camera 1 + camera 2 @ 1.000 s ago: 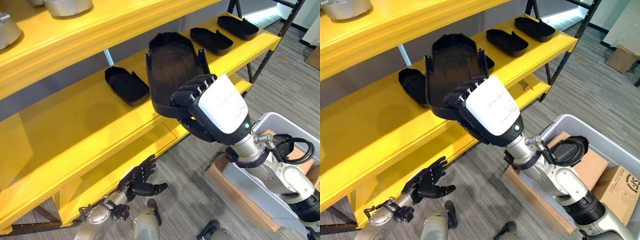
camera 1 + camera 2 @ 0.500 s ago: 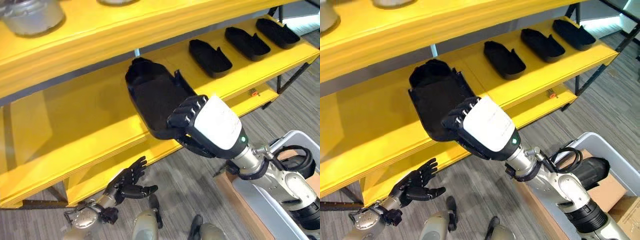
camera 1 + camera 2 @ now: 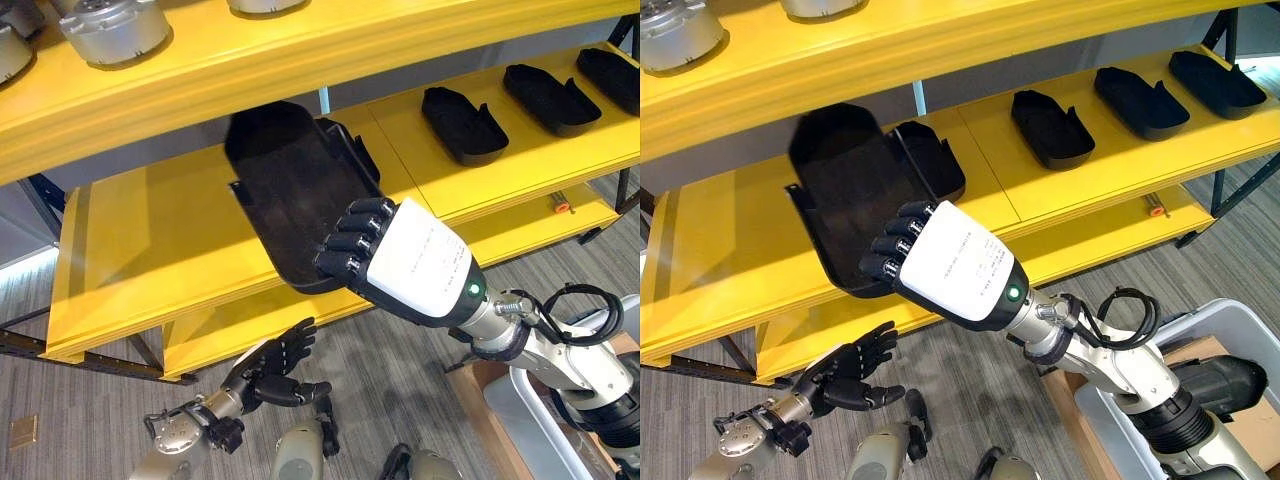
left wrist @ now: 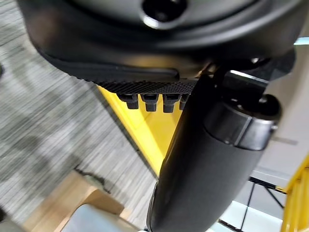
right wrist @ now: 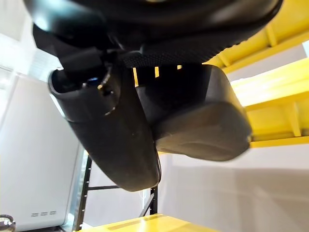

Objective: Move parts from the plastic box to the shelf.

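My right hand (image 3: 405, 268) is shut on the near edge of a large black tray-shaped part (image 3: 295, 185). It holds the part tilted above the front of the yellow middle shelf (image 3: 140, 260), left of centre. The part's dark underside (image 5: 203, 125) fills much of the right wrist view. A smaller black part (image 3: 932, 160) lies on the shelf just behind the held one, partly hidden by it. Three more black parts (image 3: 1050, 128) (image 3: 1140, 100) (image 3: 1215, 82) lie in a row further right. The grey plastic box (image 3: 1245, 325) stands at the lower right. My left hand (image 3: 275, 358) hangs low near the floor, fingers relaxed, holding nothing.
Round metal parts (image 3: 110, 30) sit on the yellow upper shelf (image 3: 330, 50), which overhangs the middle one. A small orange-tipped tool (image 3: 560, 207) lies on the lowest shelf. Cardboard (image 3: 1200, 350) shows inside the box. The left stretch of the middle shelf is bare.
The camera has swung left along the shelf. My right hand has carried the large black part to the left, from the right of the nearest shelved part to its left. The left hand stays low.
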